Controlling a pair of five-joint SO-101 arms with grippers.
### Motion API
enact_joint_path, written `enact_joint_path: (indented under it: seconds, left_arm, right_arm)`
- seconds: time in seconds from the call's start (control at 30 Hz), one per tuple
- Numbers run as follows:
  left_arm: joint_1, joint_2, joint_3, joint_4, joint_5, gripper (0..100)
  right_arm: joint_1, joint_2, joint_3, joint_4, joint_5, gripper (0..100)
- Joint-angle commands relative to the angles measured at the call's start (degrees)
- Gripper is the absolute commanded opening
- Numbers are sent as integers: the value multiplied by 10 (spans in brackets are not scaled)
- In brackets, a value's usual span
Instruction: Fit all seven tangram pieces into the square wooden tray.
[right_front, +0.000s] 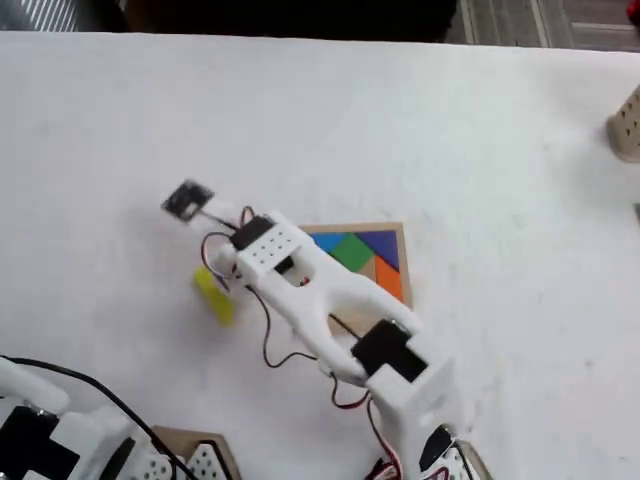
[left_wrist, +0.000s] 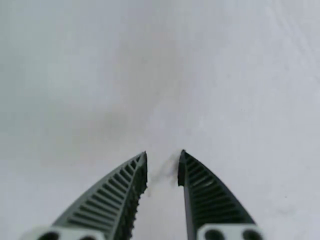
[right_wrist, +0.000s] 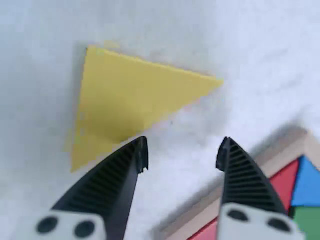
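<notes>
So, tray (right_front: 370, 227): a square wooden frame just below the middle of the white table (right_front: 480, 150) in the high view, its near left part covered by the right arm (right_front: 320, 285).
Pieces in the tray: a blue piece (right_front: 328, 242) at about ten o'clock inside the frame, a green piece (right_front: 352, 250) beside it near the middle, a purple piece (right_front: 385, 247) toward one o'clock and an orange piece (right_front: 390, 277) at about four o'clock. The right wrist view also shows a red piece (right_wrist: 285, 175) by one corner. The rest of the inside is hidden under the arm.
Yellow triangle (right_front: 213, 293): flat on the table outside the tray, at nine o'clock from it and near its left rim.
Right gripper (right_wrist: 182, 152): above the table between the triangle and the tray corner. Its fingers are spread wide with nothing between them, and one fingertip (right_wrist: 140, 150) overlaps the triangle's long edge. Whether it touches the piece I cannot tell.
Left gripper (left_wrist: 162, 167): over bare table, fingers a little apart, holding nothing.
Left arm (right_front: 60, 440): low at seven o'clock of the high view, well apart from the tray.
Perforated block (right_front: 626, 125): beige, at the table's two o'clock edge, possibly a peg holder.
</notes>
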Motion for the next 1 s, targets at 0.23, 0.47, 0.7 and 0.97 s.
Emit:
enact_joint_path:
  seconds: [0.23,0.47,0.7,0.97]
  left_arm:
    - [35,-26,1,-11,5,136]
    - [40,-26,-3,-11,5,136]
    - [41,-29,-3,-7,5,136]
    - [49,-29,-3,-7,5,136]
  right_arm:
    - [-88,-56,-13,-127,-263,226]
    - [-64,42,-16,-213,-204,226]
    - [0,21,-11,-95,-69,226]
    - [88,-27,54,-68,-61,225]
